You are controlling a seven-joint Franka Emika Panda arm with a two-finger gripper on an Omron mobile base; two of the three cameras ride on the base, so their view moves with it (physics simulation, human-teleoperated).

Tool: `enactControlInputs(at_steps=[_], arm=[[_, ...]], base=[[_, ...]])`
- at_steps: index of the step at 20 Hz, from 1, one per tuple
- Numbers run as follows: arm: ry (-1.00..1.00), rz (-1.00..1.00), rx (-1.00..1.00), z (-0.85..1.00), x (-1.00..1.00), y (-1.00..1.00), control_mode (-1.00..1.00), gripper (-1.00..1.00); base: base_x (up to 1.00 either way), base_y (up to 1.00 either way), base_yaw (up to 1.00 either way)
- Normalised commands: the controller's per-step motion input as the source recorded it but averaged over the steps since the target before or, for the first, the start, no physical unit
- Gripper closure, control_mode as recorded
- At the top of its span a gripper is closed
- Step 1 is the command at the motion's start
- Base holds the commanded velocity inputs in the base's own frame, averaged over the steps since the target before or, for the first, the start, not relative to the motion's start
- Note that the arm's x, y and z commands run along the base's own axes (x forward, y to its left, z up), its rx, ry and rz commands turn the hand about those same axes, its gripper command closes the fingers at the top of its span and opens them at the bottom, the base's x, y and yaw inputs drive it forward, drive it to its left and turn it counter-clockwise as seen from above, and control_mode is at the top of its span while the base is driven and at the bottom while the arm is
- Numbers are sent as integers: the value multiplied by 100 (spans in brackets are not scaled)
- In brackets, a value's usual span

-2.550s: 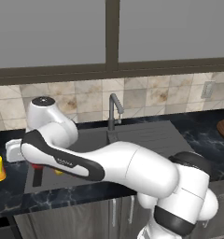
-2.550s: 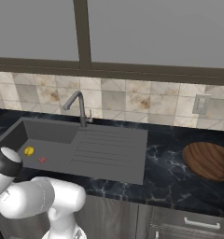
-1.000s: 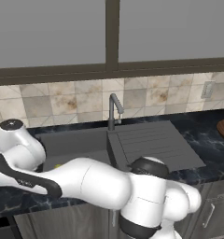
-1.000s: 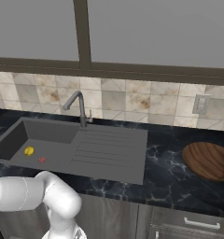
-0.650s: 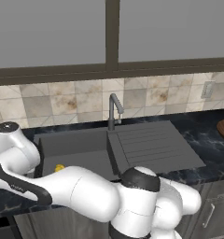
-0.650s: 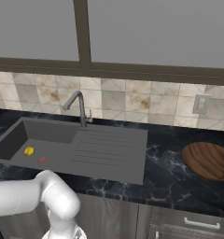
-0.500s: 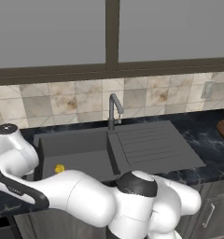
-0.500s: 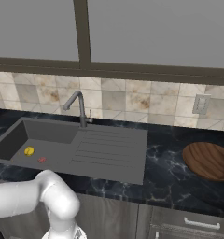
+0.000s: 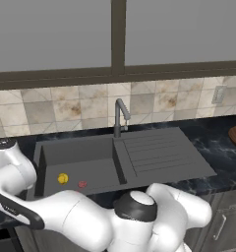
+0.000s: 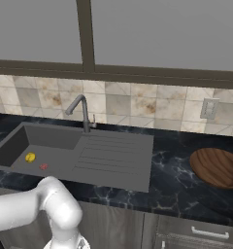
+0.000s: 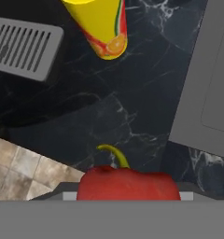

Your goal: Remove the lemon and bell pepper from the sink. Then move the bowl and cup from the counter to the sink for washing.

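Swung farther toward nine o'clock than a second ago, the arm (image 9: 66, 221) has carried the gripper (image 11: 128, 192) past the sink (image 9: 154, 162) over the counter (image 11: 132, 107), fingers apparently clamped on the pepper (image 11: 128, 184). Lower it straight onto bare stone before releasing: in the hand view the cup (image 11: 102, 25) stands near at twelve o'clock and a grille (image 11: 23, 46) at ten. The lemon (image 9: 63, 178) waits in the basin.

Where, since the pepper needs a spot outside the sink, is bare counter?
Bare counter lies between the pepper, the cup and the sink rim. Another patch separates sink and bowl. Crowded by the cup and grey grille.
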Motion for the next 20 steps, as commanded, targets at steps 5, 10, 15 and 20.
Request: enactControlInputs(at_steps=[5, 10, 15, 20], arm=[[0, 4, 0, -20, 0, 10, -100, 100], [-2, 3, 0, -20, 1, 13, -100, 100], [-5, 3, 0, -17, 6, 16, -100, 100], [-4, 3, 0, -18, 6, 17, -100, 100]], base=[[0, 0, 0], [0, 0, 0], [0, 0, 0], [0, 0, 0]])
